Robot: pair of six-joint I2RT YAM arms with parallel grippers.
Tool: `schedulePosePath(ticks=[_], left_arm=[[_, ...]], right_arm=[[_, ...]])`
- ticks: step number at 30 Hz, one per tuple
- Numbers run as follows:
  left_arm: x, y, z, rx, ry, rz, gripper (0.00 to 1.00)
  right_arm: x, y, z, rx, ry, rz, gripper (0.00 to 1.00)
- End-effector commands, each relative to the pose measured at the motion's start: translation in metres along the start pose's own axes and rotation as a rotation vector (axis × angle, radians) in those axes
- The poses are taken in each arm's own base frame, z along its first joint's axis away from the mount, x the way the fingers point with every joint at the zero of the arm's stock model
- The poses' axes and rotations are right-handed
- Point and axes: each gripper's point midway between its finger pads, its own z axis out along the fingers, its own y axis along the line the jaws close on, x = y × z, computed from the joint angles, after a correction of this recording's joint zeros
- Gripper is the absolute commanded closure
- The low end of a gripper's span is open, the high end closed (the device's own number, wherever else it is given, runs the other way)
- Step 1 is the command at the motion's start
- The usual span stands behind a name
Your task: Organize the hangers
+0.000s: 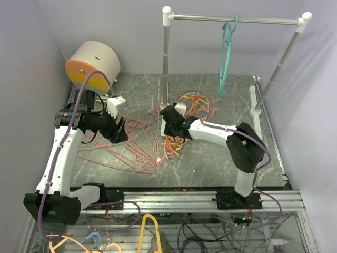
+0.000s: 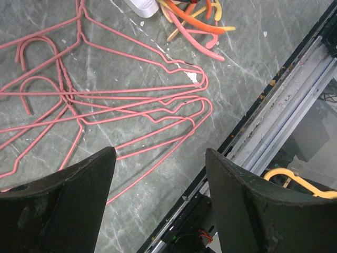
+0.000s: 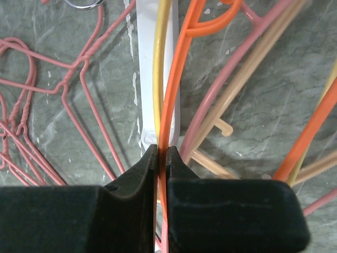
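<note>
My right gripper (image 3: 162, 153) is shut on the thin bar of an orange plastic hanger (image 3: 176, 79), with a yellow hanger (image 3: 158, 79) running right beside the left finger. Pink (image 3: 231, 79) and peach (image 3: 253, 63) plastic hangers lie tangled to the right. From above, the right gripper (image 1: 169, 118) sits low at the plastic hanger pile (image 1: 192, 105), near the rack's upright. A teal hanger (image 1: 226, 52) hangs on the silver rail (image 1: 237, 19). My left gripper (image 2: 159, 155) is open and holds nothing, above the near edge of the pink wire hangers (image 2: 131, 100).
A round beige and orange drum (image 1: 93, 66) stands at the back left. The rack's upright pole (image 1: 165, 63) and its white foot (image 3: 145, 52) are close to my right gripper. An aluminium frame (image 1: 184, 200) lines the table's front edge, and more hangers (image 1: 147, 226) lie below it.
</note>
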Motion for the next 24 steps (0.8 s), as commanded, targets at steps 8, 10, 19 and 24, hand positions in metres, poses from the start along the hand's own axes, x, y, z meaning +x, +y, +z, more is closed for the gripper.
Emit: schedulePosePath(ticks=[8, 10, 19, 24], left_arm=[[-0.004, 0.0, 0.0, -0.005, -0.019, 0.022, 0.2], [-0.004, 0.0, 0.0, -0.004, -0.018, 0.02, 0.21], [-0.006, 0.0, -0.001, -0.012, -0.029, 0.015, 0.21], [-0.007, -0.001, -0.003, -0.022, -0.036, 0.016, 0.21]], right_arm=[[-0.019, -0.033, -0.074, 0.001, -0.09, 0.06, 1.0], [-0.02, -0.044, -0.087, 0.009, -0.105, 0.078, 1.0], [-0.035, -0.037, -0.164, -0.337, -0.253, 0.131, 1.0], [-0.045, -0.06, -0.222, -0.441, -0.358, 0.162, 1.0]])
